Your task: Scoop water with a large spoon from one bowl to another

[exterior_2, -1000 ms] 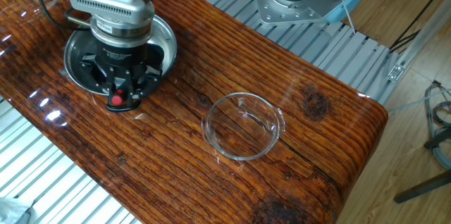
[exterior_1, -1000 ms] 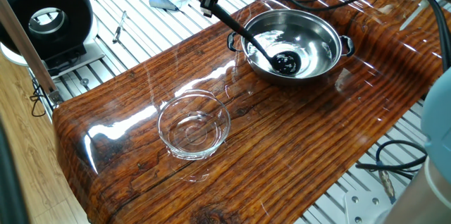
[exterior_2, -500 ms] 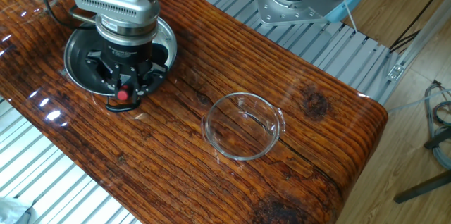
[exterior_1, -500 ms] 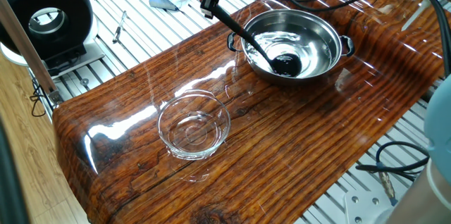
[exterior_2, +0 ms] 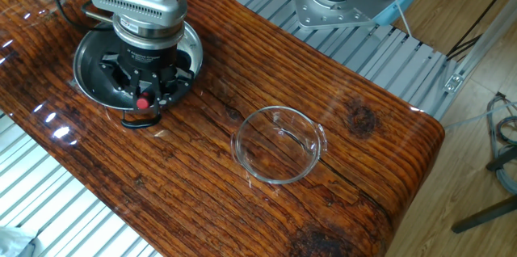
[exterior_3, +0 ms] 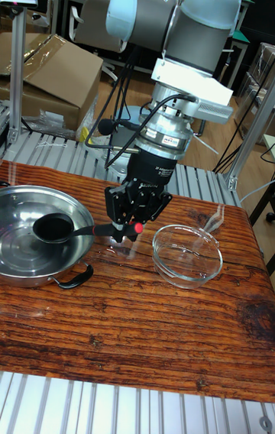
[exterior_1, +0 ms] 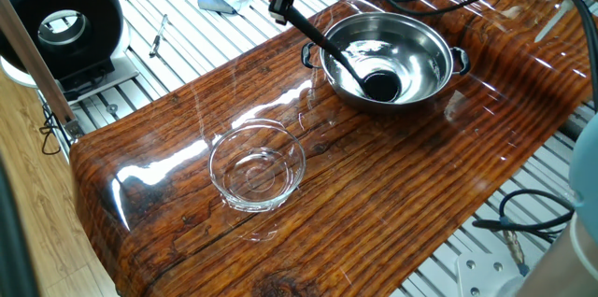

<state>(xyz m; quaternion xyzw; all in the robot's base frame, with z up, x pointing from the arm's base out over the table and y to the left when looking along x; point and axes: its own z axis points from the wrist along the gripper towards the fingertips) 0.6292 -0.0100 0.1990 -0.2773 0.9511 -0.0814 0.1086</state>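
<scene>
Gripper [exterior_3: 124,229] clamped on the end of the black ladle's [exterior_1: 338,52] long handle, just outside the near rim of the steel bowl [exterior_1: 425,40]. Handle slanting down over the rim, scoop [exterior_3: 53,228] low inside the bowl near its middle, resting at the bottom or just above it; cannot tell which. Water [exterior_1: 374,51] visible only as a shiny patch on the bowl floor around the scoop. Steel bowl standing on the glossy wooden table [exterior_1: 392,176], one black side handle [exterior_3: 73,279] turned toward the front edge in the tall view. Clear glass bowl [exterior_2: 279,145] upright on the same table, well apart from the steel bowl, beside the gripper in the tall view and untouched by it.
</scene>
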